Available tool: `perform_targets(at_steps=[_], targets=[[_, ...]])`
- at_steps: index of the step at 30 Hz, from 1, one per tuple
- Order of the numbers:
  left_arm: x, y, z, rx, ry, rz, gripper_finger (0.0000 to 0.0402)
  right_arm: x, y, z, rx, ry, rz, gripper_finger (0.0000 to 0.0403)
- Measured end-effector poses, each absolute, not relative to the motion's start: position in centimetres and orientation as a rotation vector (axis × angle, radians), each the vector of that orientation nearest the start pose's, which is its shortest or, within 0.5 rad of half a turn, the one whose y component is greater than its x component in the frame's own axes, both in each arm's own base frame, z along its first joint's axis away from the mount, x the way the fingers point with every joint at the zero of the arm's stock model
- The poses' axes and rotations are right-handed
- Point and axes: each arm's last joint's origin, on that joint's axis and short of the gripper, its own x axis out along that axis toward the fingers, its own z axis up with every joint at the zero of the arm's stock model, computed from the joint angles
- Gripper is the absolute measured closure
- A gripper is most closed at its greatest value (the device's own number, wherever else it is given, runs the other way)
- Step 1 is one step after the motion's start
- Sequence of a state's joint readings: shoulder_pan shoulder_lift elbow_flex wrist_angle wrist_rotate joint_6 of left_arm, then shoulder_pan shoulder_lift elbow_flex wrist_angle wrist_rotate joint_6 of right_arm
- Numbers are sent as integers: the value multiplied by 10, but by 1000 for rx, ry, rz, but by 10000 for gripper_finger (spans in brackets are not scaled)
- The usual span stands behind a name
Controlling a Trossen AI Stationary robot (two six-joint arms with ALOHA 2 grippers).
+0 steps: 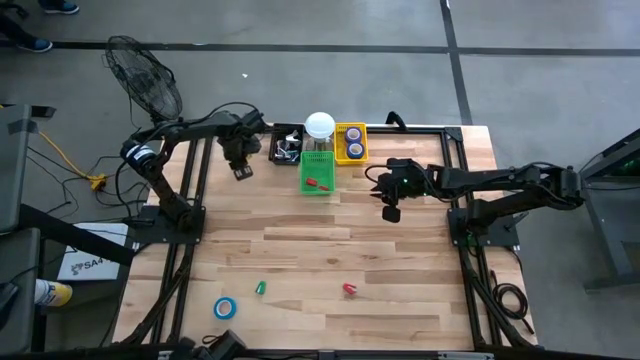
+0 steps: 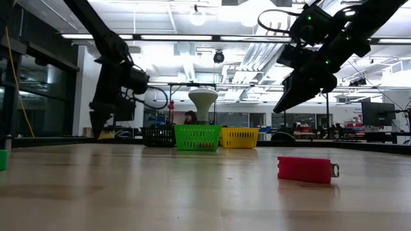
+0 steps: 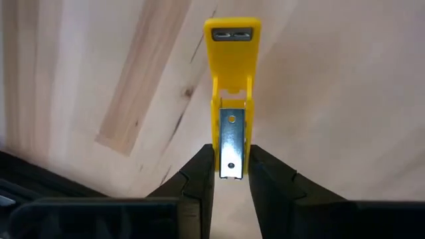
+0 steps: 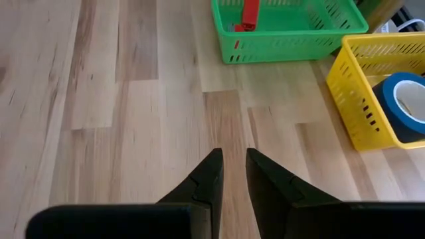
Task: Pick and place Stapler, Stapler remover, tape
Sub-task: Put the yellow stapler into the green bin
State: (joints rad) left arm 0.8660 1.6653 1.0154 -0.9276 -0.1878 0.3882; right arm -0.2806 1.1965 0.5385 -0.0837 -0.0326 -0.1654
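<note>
Left wrist view: left tool (image 3: 230, 174) grips yellow stapler (image 3: 231, 86); right tool (image 4: 231, 174) narrow, empty.

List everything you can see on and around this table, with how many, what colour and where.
Baskets: three, black, green, yellow, in a row at the table's far edge.
White jar: one, behind the green basket.
Red stapler: one, inside the green basket.
Tape rolls: two blue, in the yellow basket; one blue, near the front left.
Green item: one, small, front left of centre.
Red item: one, small, front right of centre.
Yellow stapler: one, clamped in the left gripper.
Fan: one, black, on the floor beyond the table.
Left gripper: by the black basket.
Right gripper: empty, fingers nearly together, right of the baskets.
</note>
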Motion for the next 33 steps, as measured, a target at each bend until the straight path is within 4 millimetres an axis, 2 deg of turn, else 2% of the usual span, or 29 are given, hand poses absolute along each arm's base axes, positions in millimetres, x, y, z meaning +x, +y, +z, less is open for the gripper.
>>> perform_targets(at_steps=[10,21,27,33], targets=[[213,202,202,-152,1585,412,326,218,-62,183,-63,733,-171,345],[262,169,233,19,1457,301,326,220,-63,185,-77,701,-175,345],[287,152,240,116,1321,264,326,220,-63,185,-77,701,-174,345],[307,149,244,150,1145,229,326,220,-62,185,-77,702,-174,345]])
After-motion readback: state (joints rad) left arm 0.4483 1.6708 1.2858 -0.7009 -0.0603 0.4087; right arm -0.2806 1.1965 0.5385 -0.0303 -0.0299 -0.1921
